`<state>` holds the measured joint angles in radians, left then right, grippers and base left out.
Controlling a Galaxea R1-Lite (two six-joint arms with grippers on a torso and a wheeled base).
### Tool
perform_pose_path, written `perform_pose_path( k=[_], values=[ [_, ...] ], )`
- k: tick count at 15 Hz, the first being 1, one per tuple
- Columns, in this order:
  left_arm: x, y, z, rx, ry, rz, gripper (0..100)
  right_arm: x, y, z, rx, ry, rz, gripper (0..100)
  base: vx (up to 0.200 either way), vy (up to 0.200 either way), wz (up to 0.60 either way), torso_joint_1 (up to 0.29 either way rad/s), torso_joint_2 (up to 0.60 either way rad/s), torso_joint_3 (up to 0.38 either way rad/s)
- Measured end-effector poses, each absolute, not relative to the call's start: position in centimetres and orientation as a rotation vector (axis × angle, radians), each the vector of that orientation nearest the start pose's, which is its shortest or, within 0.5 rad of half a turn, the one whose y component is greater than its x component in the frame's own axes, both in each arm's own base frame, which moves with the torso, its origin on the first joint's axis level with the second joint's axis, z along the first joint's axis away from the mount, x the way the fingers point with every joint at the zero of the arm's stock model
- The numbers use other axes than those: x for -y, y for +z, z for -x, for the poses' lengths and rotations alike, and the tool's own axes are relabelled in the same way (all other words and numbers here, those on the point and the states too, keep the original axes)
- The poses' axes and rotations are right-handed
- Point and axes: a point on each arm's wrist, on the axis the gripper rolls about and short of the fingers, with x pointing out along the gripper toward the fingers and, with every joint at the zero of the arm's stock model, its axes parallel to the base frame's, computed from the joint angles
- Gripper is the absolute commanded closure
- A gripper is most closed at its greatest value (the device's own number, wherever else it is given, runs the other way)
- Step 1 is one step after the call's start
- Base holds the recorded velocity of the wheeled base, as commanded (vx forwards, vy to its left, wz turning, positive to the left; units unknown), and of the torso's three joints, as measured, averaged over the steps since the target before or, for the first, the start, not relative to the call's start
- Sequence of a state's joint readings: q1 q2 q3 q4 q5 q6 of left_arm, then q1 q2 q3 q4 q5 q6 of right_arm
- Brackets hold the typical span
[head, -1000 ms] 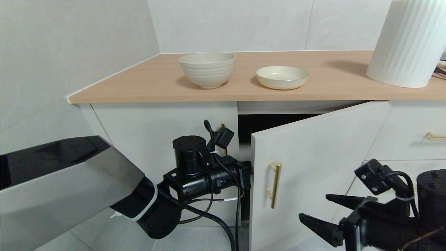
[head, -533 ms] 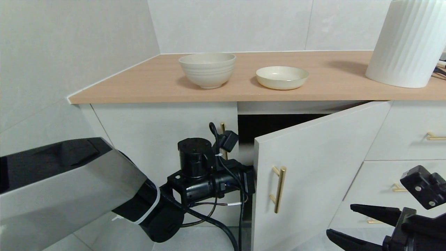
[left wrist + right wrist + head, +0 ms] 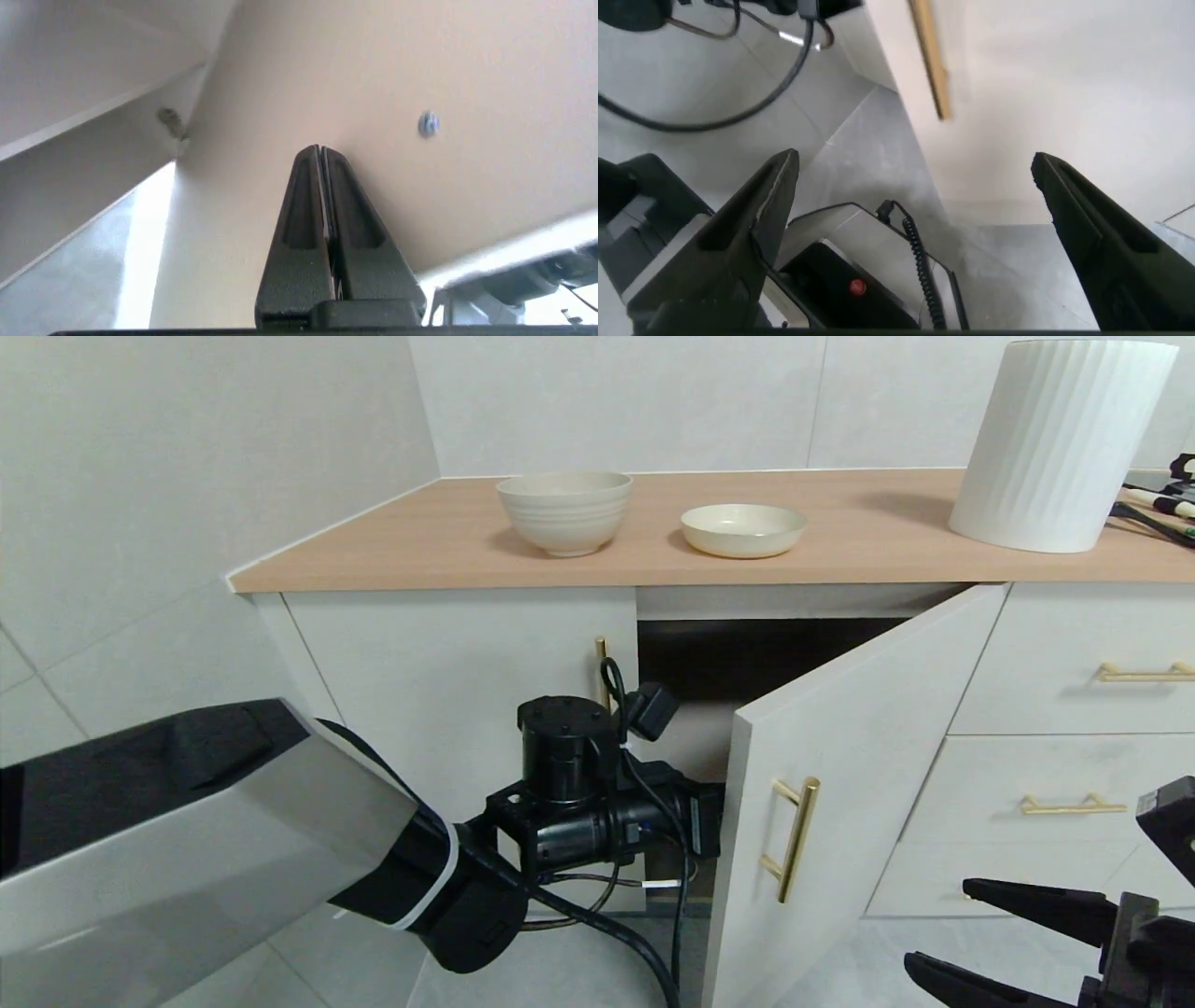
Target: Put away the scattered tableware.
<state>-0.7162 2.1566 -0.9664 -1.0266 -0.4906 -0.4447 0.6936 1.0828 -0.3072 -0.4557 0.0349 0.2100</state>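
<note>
Cupboard opening (image 3: 747, 658): dark gap left of the half-open door (image 3: 840, 784); the left gripper (image 3: 320, 163), fingers pressed together, sits low in it at the door's inner face.
Door: angled outward, screening the opening's right side.
Countertop (image 3: 420, 551): bowl (image 3: 565, 511) and dish (image 3: 743, 530) apart, bare wood between; tall white container (image 3: 1060, 443) at the right end.

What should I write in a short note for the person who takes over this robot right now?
Left end effector: shut, empty, close to the inner face of the cabinet door.
Right end effector: open, empty, low in front of the drawers.
Bowl and shallow dish: side by side, apart, on the countertop.
Done: door stands partly open.
Left: put both pieces into the cabinet.
</note>
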Motion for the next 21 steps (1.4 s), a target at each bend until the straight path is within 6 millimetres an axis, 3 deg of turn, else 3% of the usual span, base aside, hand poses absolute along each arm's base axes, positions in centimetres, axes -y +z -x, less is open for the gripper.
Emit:
perform_pose_path(
  k=[3, 7, 13, 18, 21],
  values=[
    [27.4, 9.9, -29.2, -0.442, -1.149, 0.366, 100, -8.3, 16.8, -9.9, -0.36, 0.689, -0.102, 0, 0.0, 0.0, 0.0, 0.0, 0.0, 0.0],
    [27.4, 9.8, -29.3, -0.468, -1.13, 0.363, 100, -8.2, 17.0, -9.7, -0.344, 0.688, -0.107, 0, -0.2, 0.0, 0.0, -0.001, 0.0, 0.001],
    [28.3, 10.6, -30.1, -0.49, -1.131, 0.36, 100, -7.6, 17.5, -9.6, -0.309, 0.662, -0.124, 0, 0.0, 0.0, 0.0, 0.0, 0.0, 0.0],
    [29.0, 10.0, -30.3, -0.497, -1.121, 0.357, 100, -7.2, 19.4, -9.2, -0.223, 0.673, -0.153, 0, 0.0, 0.0, 0.0, 0.0, 0.0, 0.0],
    [31.2, 10.3, -28.8, -0.479, -1.118, 0.344, 100, -6.7, 21.9, -8.5, -0.119, 0.685, -0.189, 0, 0.0, 0.0, 0.0, 0.0, 0.0, 0.0]
  ],
)
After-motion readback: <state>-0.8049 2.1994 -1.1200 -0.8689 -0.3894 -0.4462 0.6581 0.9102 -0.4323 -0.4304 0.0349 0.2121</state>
